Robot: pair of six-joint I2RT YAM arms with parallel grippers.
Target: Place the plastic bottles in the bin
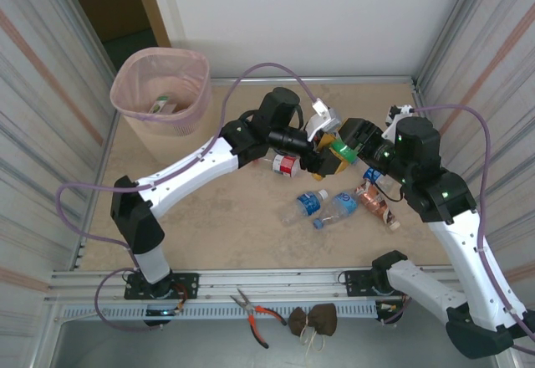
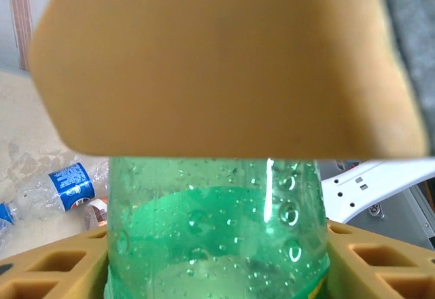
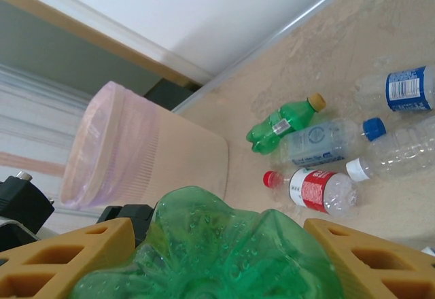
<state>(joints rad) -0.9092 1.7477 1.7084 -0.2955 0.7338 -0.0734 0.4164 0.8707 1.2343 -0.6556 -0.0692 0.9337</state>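
— Done so far?
— Very little. Something lying inside the bin (image 1: 159,92) at the far left corner of the counter (image 1: 226,226), probably a bottle, too small to name for certain.

— And in hand?
— Green bottle (image 1: 341,149), held up over mid-counter, well apart from the bin. Right fingers (image 3: 61,261) about half closed, clamped on its base from both sides. Left fingers (image 2: 224,61) pressed against its body on the left and right, so gripping as well, by the look of it. Probably a handover to the arm nearer the bin.

— Left to do?
— Nearly all of it. On the counter: red-labelled bottle (image 3: 312,189), small green bottle (image 3: 282,124) with a yellow cap, blue-capped bottle (image 3: 333,141), blue-labelled bottle (image 1: 311,205), copper-labelled bottle (image 1: 374,201), plus a few more clear ones near them.

— Hard to make out?
— Top of the held bottle hidden from view. Several bottles tucked under the arms from overhead, hence no firm count. Bin contents blurred through the pink wall.
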